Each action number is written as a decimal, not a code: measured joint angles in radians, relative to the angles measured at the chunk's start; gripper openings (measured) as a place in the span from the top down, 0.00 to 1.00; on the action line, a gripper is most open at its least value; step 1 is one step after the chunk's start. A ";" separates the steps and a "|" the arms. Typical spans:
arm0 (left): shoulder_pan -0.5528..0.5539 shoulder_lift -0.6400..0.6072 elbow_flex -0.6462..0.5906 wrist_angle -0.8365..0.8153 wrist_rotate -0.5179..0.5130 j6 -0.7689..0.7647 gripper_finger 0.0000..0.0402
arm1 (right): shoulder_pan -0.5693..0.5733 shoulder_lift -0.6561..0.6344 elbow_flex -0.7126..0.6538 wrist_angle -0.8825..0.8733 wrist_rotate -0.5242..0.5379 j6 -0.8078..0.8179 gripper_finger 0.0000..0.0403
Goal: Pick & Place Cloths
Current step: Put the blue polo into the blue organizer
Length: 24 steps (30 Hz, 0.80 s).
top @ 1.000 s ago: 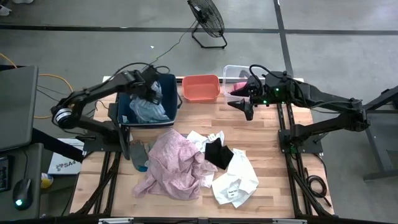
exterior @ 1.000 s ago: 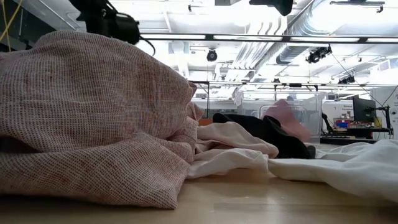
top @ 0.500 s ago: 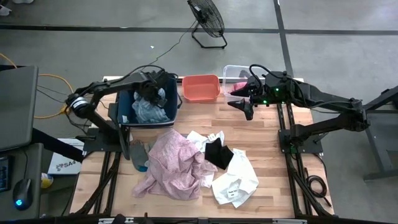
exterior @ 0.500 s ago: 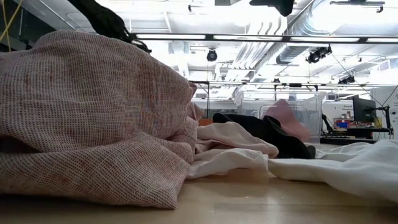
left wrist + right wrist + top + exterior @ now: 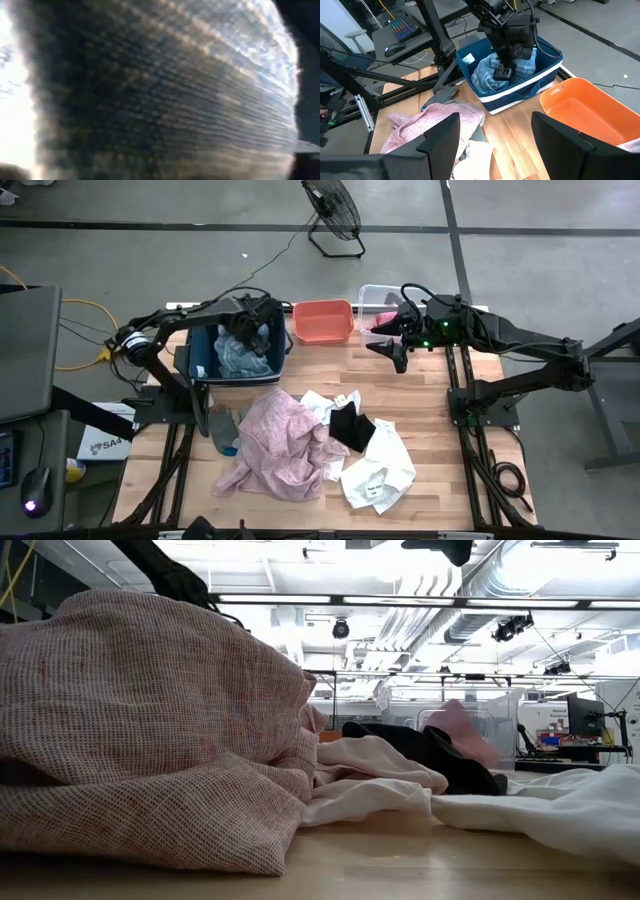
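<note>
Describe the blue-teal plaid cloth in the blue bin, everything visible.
The blue-teal plaid cloth is soft, woven fabric, crumpled into a loose heap inside the blue bin at the table's far left. It fills much of the bin and stays below its rim. The left gripper points down into it, its fingertips against the folds.

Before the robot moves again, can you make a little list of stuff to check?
1. Plaid cloth inside the blue bin: ok.
2. Left gripper let go of it: cannot tell.
3. Right gripper open and empty: ok.
4. Orange bin has no cloth in it: ok.
5. Pink cloth, white cloth and black cloth waiting on the table: ok.
</note>
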 joint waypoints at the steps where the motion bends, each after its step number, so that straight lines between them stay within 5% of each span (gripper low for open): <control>1: 0.000 -0.004 0.000 -0.001 -0.002 0.012 0.43 | 0.000 0.000 0.000 0.000 0.000 0.000 0.41; 5: -0.007 -0.015 0.000 -0.027 0.003 0.022 0.10 | 0.000 0.000 0.000 0.000 0.000 0.000 0.41; 7: -0.008 -0.029 0.000 -0.067 0.005 0.038 0.05 | 0.000 0.002 0.000 0.000 0.000 0.000 0.41; 15: -0.006 -0.119 0.000 -0.125 0.054 0.047 0.22 | 0.000 0.002 0.000 -0.001 0.000 0.000 0.41; 24: -0.006 -0.280 0.000 -0.127 0.102 0.059 0.23 | 0.000 0.002 0.000 -0.063 0.000 0.000 0.41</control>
